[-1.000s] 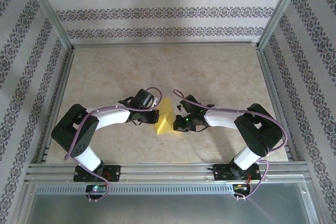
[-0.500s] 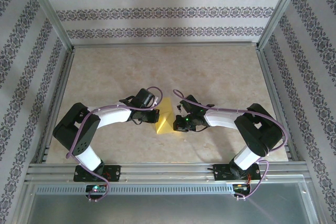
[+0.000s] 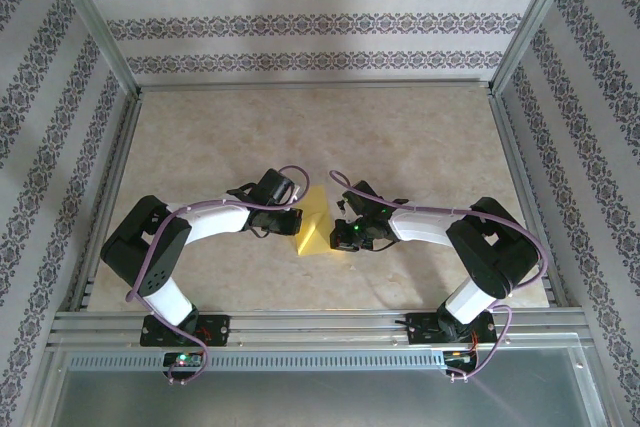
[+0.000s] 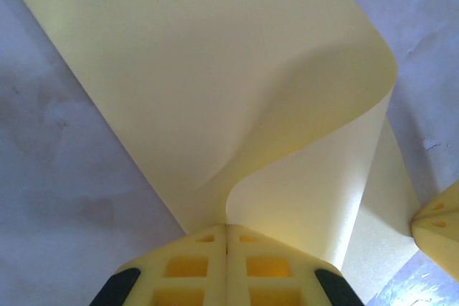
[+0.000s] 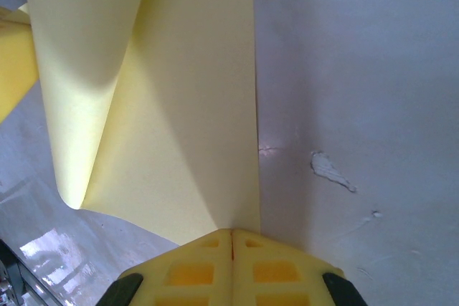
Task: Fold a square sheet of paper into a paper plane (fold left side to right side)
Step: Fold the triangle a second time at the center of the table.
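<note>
Sheet position: the square sheet of paper [image 3: 316, 219] lies on the table [image 3: 400, 137], in the middle of its near half, directly between the two grippers.
Sheet outline: from above it is four-sided, with the narrow end towards the far wall [image 3: 300, 22] and the wide end towards the frame rail [image 3: 320, 322].
Sheet form: one flap is raised and rolls over in a soft, uncreased curve above the layer lying flat on the table.
Left gripper: the left gripper [image 4: 227, 228] is at the sheet's left edge. Its yellow fingers are pressed together, with the foot of the curled flap pinched in the seam.
Right gripper: the right gripper [image 5: 232, 233] is at the sheet's right edge. Its fingers are closed, clamping a corner of the paper.
Spacing: the fingertips of both grippers are close together, each visible at the edge of the other's wrist view.
Arms: both forearms angle inward over the table towards the sheet.
</note>
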You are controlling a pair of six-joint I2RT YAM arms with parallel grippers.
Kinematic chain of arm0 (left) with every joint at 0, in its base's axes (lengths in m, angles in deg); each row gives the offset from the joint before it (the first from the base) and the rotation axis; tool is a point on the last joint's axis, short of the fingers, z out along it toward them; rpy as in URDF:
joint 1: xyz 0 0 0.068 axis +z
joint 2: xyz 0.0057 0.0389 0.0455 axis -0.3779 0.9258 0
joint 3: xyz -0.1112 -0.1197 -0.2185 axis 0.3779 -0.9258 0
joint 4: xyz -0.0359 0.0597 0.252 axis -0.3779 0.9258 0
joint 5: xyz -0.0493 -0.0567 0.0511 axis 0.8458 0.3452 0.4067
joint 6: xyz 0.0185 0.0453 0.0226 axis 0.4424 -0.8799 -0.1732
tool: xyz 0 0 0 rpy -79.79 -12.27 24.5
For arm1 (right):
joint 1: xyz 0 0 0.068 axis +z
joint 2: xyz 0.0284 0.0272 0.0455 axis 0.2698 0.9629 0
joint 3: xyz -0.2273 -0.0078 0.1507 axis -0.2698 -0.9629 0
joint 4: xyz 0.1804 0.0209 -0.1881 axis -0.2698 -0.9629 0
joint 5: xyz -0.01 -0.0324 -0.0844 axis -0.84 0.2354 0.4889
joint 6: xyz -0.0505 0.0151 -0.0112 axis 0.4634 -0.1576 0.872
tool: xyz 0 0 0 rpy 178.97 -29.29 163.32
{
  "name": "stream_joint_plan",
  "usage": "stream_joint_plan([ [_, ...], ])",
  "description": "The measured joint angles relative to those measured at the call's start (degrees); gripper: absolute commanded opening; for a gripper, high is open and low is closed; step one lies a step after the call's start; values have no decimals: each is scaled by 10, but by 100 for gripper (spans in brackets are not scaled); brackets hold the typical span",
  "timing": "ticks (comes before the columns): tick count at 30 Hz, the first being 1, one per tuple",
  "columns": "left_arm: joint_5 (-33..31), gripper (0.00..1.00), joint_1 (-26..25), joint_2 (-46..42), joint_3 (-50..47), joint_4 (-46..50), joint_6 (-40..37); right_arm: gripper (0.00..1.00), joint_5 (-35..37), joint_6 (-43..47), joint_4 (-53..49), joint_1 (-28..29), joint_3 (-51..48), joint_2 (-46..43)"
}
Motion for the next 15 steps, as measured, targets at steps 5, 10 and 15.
stream_joint_plan([
  [5, -4, 0, 0, 1, 0, 0, 0, 0, 0, 0, -1, 0, 1, 1],
  [10, -4, 0, 0, 5, 0, 0, -2, 0, 0, 0, -2, 0, 4, 3],
  [15, -4, 0, 0, 9, 1, 0, -3, 0, 0, 0, -2, 0, 5, 4],
])
